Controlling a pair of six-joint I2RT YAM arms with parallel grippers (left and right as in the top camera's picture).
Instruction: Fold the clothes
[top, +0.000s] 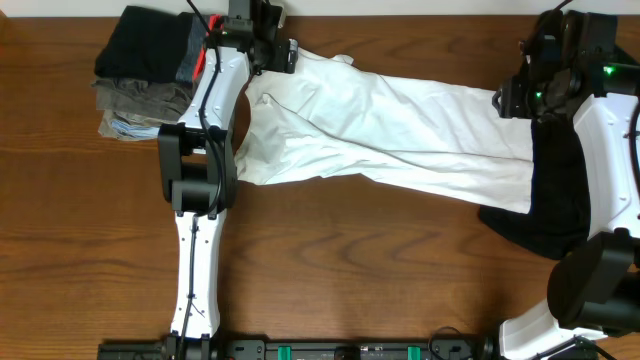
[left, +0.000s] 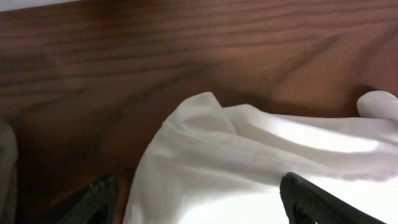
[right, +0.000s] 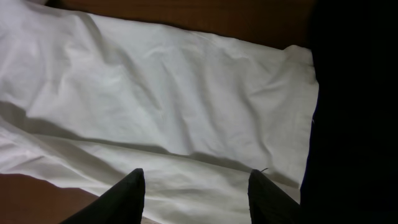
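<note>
The white T-shirt (top: 400, 125) lies in a long, creased band across the far half of the table, with no print showing. My left gripper (top: 290, 55) sits at its far left end. In the left wrist view, the left gripper (left: 199, 180) is open, its two fingers wide apart on either side of a raised fold of the shirt (left: 211, 143). My right gripper (top: 503, 100) hovers over the shirt's right end. In the right wrist view, the right gripper (right: 197, 172) is open above the flat white cloth (right: 174, 99), clamping nothing.
A stack of folded dark, grey and light garments (top: 150, 75) sits at the far left corner. A black garment (top: 545, 210) lies under the right arm and touches the shirt's right edge; it fills the right side of the right wrist view (right: 354, 112). Bare wood table (top: 350, 260) lies in front.
</note>
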